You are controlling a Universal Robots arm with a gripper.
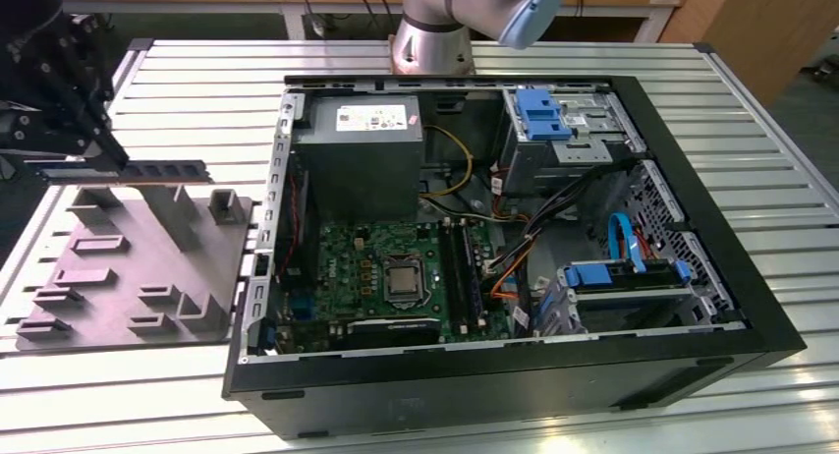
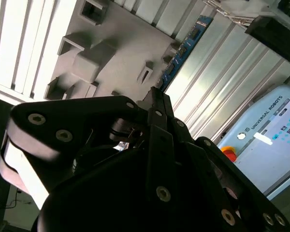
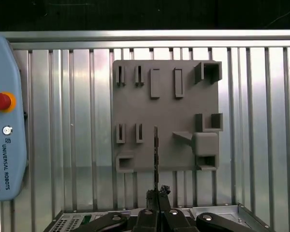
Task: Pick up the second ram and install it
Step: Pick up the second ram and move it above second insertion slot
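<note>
The second ram is a thin dark stick held level over the far edge of the grey fixture block, at the exterior view's left. My black gripper is shut on it near its middle. In the first wrist view the ram shows edge-on as a thin line over the fixture block, running out from the gripper. In the second wrist view its bluish board reaches past the gripper. The black memory slots lie on the green motherboard inside the open computer case.
The case lies on its side on a slatted aluminium table, with the power supply, drive cages and loose cables inside. The arm's base stands behind the case. A teach pendant lies beside the fixture block.
</note>
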